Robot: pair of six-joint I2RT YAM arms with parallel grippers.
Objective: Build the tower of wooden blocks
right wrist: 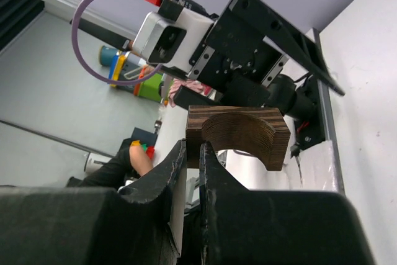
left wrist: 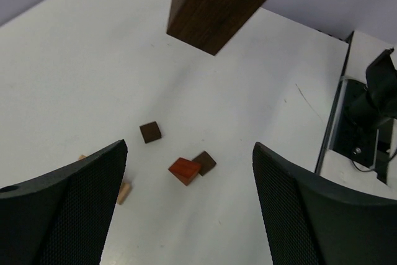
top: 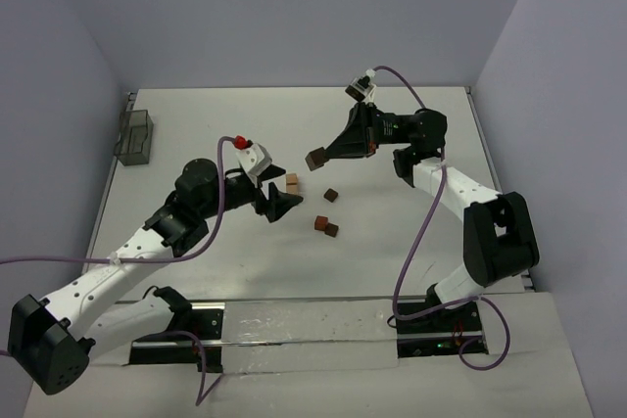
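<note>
My right gripper point(top: 324, 156) hangs above the table, shut on a dark brown arch-shaped block point(top: 315, 159). In the right wrist view its jaws point(right wrist: 192, 150) pinch one leg of that block point(right wrist: 242, 131). Further left, my left gripper point(top: 280, 205) stands open and holds nothing. Light tan blocks point(top: 291, 183) sit close together just beyond it. A small dark cube point(top: 331, 195) lies to their right. A reddish-brown block point(top: 320, 223) touches another dark one point(top: 332, 230). From the left wrist, the arch block point(left wrist: 223, 1) hovers overhead, with the reddish block point(left wrist: 185, 170) between the open fingers point(left wrist: 80, 203).
A greyish see-through box point(top: 135, 136) stands at the table's far left edge. Purple cables trail from both arms. A tan block point(left wrist: 124, 192) is half hidden behind the left finger in the left wrist view.
</note>
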